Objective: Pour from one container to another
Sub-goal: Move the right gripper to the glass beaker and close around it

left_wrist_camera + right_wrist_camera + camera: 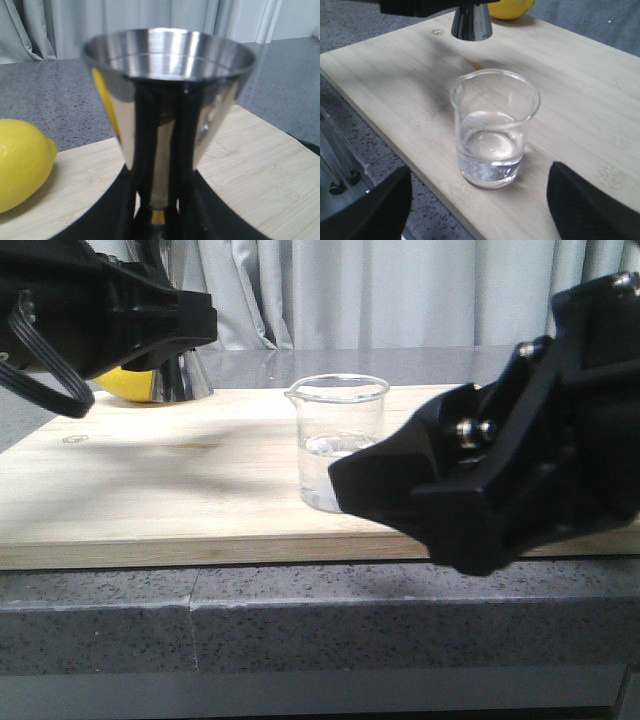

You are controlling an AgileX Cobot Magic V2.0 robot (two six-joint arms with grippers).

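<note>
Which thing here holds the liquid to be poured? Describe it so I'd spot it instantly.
Find the pale wooden board on the grey counter. Near its front edge stands a small clear glass beaker with some clear liquid inside. Unlike the shiny steel jigger and yellow lemon further back, it is see-through, with a pour lip.

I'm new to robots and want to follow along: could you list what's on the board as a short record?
beaker: upright on wooden board, holds clear liquid, untouched
jigger: upright, near the far edge
lemon: beside the jigger
left tool: fingers around jigger's waist, grip unclear
right tool: open, fingers either side of the beaker
pour: not begun
</note>
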